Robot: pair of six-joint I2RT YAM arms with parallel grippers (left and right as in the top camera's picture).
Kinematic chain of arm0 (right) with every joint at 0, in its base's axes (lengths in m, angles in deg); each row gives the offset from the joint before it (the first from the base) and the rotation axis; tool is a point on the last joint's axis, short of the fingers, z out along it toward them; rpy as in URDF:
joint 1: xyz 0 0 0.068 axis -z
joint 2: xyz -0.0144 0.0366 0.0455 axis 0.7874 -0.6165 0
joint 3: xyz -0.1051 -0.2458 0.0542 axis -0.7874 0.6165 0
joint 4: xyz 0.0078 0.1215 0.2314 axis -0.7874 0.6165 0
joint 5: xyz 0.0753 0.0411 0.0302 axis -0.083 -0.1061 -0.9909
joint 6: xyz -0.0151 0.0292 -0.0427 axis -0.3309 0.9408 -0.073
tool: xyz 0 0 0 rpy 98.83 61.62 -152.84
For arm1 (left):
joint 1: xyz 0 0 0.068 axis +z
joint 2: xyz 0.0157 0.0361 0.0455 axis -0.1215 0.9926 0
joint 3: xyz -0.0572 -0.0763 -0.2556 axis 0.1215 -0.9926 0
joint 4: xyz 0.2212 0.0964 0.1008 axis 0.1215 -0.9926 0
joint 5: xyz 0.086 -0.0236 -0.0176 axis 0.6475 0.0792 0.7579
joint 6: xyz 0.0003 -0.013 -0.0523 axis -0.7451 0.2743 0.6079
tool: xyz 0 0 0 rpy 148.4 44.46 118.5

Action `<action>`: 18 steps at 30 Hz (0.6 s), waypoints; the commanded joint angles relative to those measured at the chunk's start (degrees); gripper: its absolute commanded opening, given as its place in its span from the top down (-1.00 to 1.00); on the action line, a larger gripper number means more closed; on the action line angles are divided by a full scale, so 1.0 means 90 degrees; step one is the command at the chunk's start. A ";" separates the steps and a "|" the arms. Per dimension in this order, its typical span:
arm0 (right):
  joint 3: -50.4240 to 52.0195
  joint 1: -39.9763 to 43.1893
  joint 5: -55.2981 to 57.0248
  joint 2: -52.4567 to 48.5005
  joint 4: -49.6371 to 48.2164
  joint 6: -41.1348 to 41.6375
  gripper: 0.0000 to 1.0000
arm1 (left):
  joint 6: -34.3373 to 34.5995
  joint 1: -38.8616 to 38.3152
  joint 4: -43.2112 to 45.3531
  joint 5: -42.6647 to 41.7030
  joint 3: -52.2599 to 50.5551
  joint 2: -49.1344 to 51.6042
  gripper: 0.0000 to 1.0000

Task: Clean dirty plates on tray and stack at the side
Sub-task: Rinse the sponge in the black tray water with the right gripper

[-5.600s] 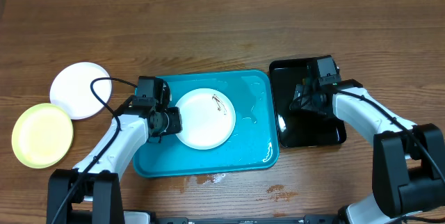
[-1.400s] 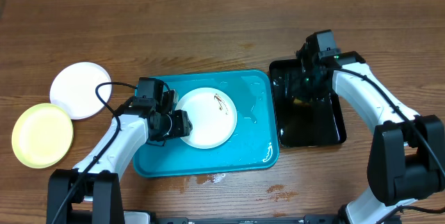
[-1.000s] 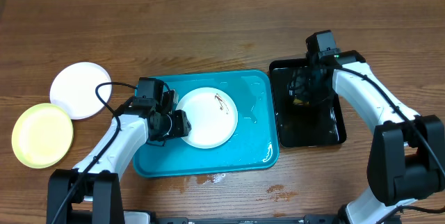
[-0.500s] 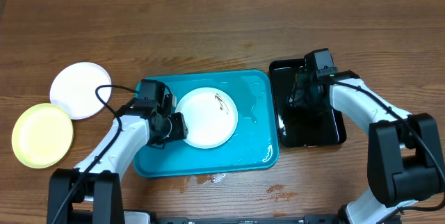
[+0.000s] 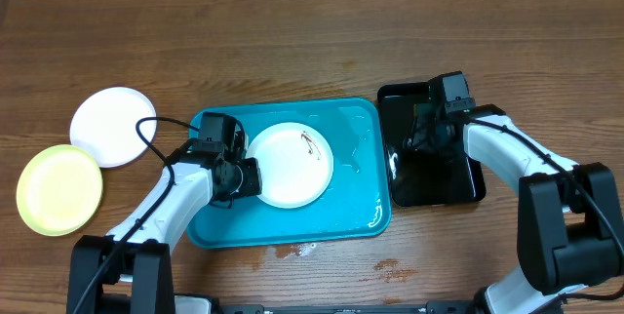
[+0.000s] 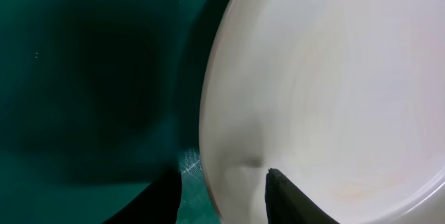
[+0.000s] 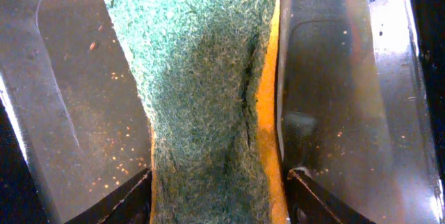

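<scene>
Since the earlier frames the right gripper [image 7: 219,182] has moved only a little over the black tray; its jaws squeeze a green-and-yellow sponge [image 7: 201,78], pinched narrow between them; the left gripper [image 6: 222,182] straddles the left rim of a white plate [image 5: 291,166], and I cannot tell if it grips; that plate lies in the turquoise tray [image 5: 351,212], brown smears near its middle; a second white plate [image 5: 112,126] and a yellow-green plate [image 5: 58,189] lie on the table [image 5: 292,41], well left of the tray.
</scene>
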 commanded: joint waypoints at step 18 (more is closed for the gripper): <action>0.0204 0.0002 -0.0075 -0.0158 0.0114 -0.0131 0.92 | 0.0036 -0.0095 0.0202 0.0119 -0.0058 0.0731 0.55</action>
